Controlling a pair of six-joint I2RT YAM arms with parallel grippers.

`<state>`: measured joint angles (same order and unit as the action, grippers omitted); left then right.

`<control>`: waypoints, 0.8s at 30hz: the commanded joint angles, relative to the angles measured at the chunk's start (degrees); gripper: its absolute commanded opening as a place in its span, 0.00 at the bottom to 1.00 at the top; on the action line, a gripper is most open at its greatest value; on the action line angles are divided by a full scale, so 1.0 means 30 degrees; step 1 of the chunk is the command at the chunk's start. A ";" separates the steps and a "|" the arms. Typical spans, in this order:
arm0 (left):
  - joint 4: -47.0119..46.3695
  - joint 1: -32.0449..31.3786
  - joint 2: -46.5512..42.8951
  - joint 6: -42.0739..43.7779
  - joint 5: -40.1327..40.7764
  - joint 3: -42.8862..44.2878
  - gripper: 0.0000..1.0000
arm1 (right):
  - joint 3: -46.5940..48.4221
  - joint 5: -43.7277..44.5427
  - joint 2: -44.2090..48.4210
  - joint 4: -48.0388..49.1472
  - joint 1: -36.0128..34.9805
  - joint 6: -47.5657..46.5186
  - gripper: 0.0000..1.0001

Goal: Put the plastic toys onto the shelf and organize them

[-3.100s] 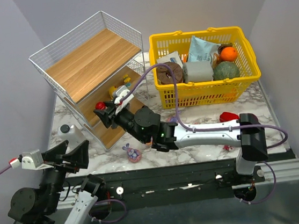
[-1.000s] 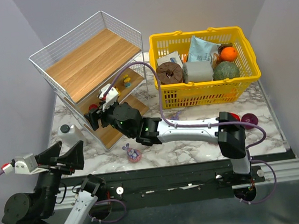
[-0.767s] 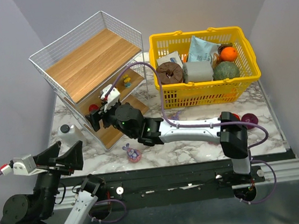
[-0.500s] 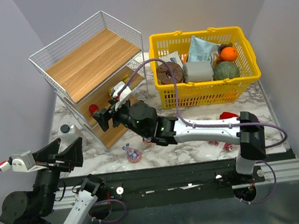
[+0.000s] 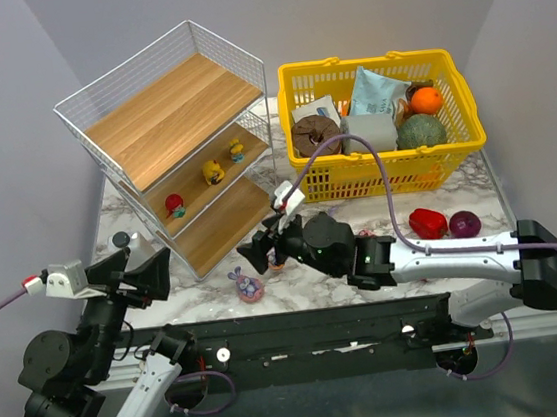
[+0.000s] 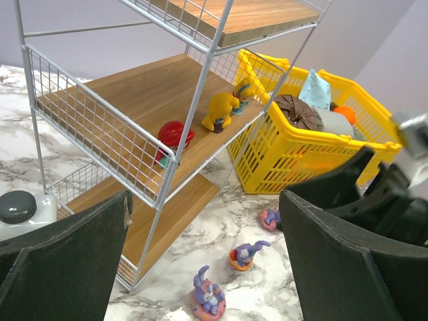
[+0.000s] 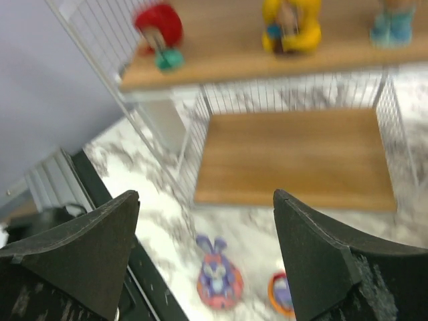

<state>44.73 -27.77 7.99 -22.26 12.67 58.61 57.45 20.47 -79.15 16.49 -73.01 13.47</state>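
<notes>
— Lower centre: the glossy purple-and-pink plastic bunny figurine stands on the marble tabletop, just below our right gripper, fingers spread, empty.
— Light, hard, slippery, we judge; we'd pinch its round base. Our left gripper gapes empty too. Upper left, the white wire shelf with wooden boards carries three small figurines.

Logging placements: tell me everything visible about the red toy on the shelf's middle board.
The red toy is small, glossy plastic: a rounded red top over a teal base. It rests on the middle wooden board of the shelf, just behind the wire rail, apart from the yellow duck beside it. Nothing else touches it.
</notes>
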 commanded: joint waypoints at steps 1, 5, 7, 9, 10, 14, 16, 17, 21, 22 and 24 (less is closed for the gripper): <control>0.0176 -0.0031 -0.0670 0.0155 -0.0706 -0.0230 0.99 | -0.2389 0.2280 0.1130 -0.2419 -0.0330 0.3582 0.88; 0.0470 -0.0030 -0.0817 0.0184 -0.0765 -0.0347 0.99 | -0.3884 0.3694 0.1044 -0.3123 -0.0652 0.6285 0.92; 0.0558 -0.0030 -0.0905 0.0184 -0.0794 -0.0405 0.99 | -0.4209 0.3723 0.0375 -0.3124 -0.0711 0.7280 0.93; 0.0588 -0.0031 -0.0934 0.0155 -0.0794 -0.0464 0.99 | -0.4093 0.3956 -0.0301 -0.3502 -0.0798 0.7752 0.93; 0.0704 -0.0031 -0.0963 0.0184 -0.0823 -0.0464 0.99 | -0.3802 0.4567 -0.0623 -0.3853 -0.0828 0.8712 0.93; 0.0910 -0.0031 -0.0905 0.0388 -0.0707 -0.0435 0.99 | -0.3623 0.5451 -0.2233 -0.4472 -0.0916 1.0360 0.94; 0.0969 -0.0031 -0.0905 0.0477 -0.0619 -0.0406 0.99 | -0.3623 0.5685 -0.2733 -0.4501 -0.0916 1.1031 0.95; 0.0969 -0.0031 -0.0905 0.0477 -0.0648 -0.0406 0.99 | -0.3652 0.5774 -0.2939 -0.4472 -0.0916 1.1239 0.94; 0.0881 -0.0031 -0.0934 0.0506 -0.0706 -0.0493 0.99 | -0.4206 0.6418 -0.4168 -0.2636 -0.0916 1.1417 0.91; 0.0881 -0.0031 -0.0876 0.0477 -0.0706 -0.0493 0.99 | -0.4470 0.6535 -0.4259 -0.1930 -0.0916 1.1040 0.91; 0.0968 -0.0031 -0.0876 0.0536 -0.0706 -0.0493 0.99 | -0.5200 0.6536 -0.4464 0.0057 -0.0916 1.0773 0.89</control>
<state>46.48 -27.77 5.93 -21.82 11.64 57.60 44.95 35.79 -91.18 6.70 -75.37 44.69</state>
